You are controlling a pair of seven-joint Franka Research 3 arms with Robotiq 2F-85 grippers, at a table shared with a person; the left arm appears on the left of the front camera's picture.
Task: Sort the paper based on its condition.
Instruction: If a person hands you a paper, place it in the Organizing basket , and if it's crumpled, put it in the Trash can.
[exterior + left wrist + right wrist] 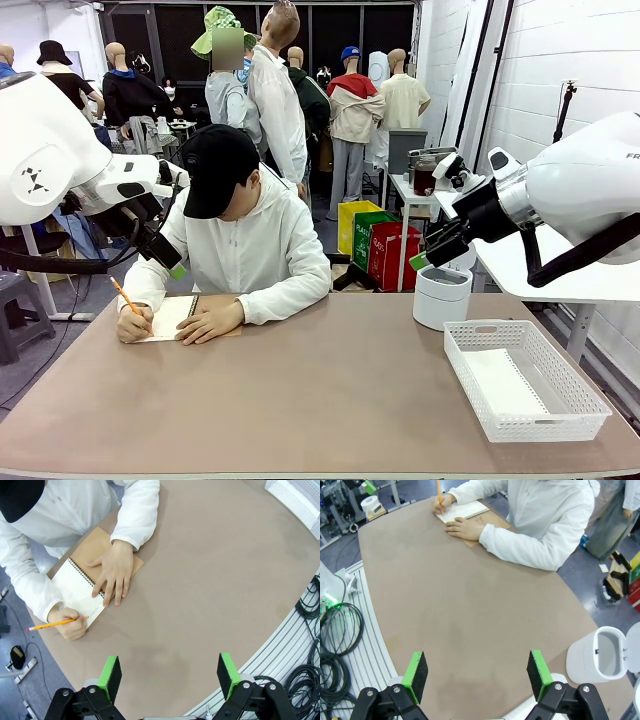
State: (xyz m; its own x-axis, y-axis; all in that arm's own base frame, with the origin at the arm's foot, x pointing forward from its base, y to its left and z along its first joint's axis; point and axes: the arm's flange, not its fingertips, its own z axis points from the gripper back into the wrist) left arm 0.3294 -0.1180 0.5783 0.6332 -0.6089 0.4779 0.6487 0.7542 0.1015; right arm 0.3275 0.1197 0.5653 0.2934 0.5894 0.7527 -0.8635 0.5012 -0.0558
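Note:
A person at the far side writes with an orange pencil (57,624) in a spiral-bound notebook (76,584), the other hand (114,572) flat on it. Loose paper is hard to make out; a flat white sheet (500,385) seems to lie on the floor of the white basket (580,410) at the right. My left gripper (170,677) hangs open and empty above the table's near-left part, its green tip (176,269) beside the person's shoulder. My right gripper (477,675) is open and empty too, raised above the right side (420,262).
A white round bin (441,297) with its lid up stands at the far right, behind the basket; it also shows in the right wrist view (600,655). The brown tabletop (320,390) lies bare across the middle. Cables (337,630) run along the robot's side.

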